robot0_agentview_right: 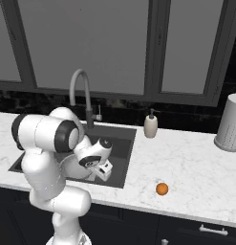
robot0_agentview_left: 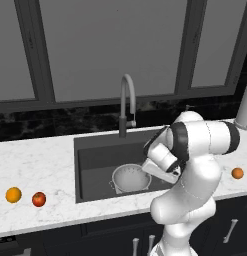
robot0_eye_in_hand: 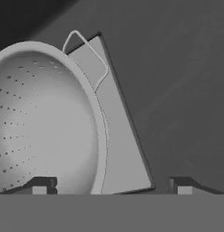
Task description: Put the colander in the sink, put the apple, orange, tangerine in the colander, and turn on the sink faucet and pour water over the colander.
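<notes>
The colander (robot0_agentview_left: 131, 178) sits upright on the floor of the sink (robot0_agentview_left: 90, 165), partly over the lighter patch, with the faucet (robot0_agentview_left: 126, 102) arched above the back edge and no water running. The gripper (robot0_eye_in_hand: 111, 186) hangs low in the basin, just beside the colander's right rim, its fingers spread and empty above that rim; from the hand view neither tip touches the metal, and nothing is clamped. So placing looks done, and the sensible thing is a straight lift clear of the basin before any sideways swing, lest a finger catch the handle and tip the bowl. All three fruits wait on the counter: the orange (robot0_agentview_left: 13, 194) and apple (robot0_agentview_left: 39, 199) close together left of the sink, the tangerine (robot0_agentview_left: 237, 173) to its right.
</notes>
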### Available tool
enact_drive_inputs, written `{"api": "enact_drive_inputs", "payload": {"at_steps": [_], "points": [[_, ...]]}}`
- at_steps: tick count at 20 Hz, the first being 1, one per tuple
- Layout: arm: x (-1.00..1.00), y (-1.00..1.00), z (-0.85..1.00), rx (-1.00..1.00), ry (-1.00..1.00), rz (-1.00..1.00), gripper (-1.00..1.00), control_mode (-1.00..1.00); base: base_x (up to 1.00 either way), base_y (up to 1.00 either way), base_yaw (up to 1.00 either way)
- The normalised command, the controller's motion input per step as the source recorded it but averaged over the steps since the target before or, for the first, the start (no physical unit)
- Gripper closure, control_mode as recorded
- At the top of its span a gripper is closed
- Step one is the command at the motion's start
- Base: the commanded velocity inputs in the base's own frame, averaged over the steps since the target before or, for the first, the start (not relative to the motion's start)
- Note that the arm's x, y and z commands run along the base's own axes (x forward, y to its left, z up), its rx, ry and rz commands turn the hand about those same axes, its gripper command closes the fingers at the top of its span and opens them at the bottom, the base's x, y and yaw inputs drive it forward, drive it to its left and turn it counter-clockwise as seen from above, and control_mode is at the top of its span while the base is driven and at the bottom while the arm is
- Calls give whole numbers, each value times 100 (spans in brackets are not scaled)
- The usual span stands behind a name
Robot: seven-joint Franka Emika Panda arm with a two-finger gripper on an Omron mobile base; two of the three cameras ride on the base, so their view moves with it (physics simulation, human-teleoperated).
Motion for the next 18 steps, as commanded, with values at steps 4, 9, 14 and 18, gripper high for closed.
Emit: {"api": "enact_drive_inputs", "payload": {"at_steps": [4,9,14,18], "points": [[-24,-16,99,0,-7,0,-100,-100,0,0,0],[-9,-14,100,0,-9,0,-100,-100,0,0,0],[0,-29,100,-4,-4,0,-100,-100,0,0,0],[-18,-54,99,-11,0,1,-100,-100,0,0,0]]}}
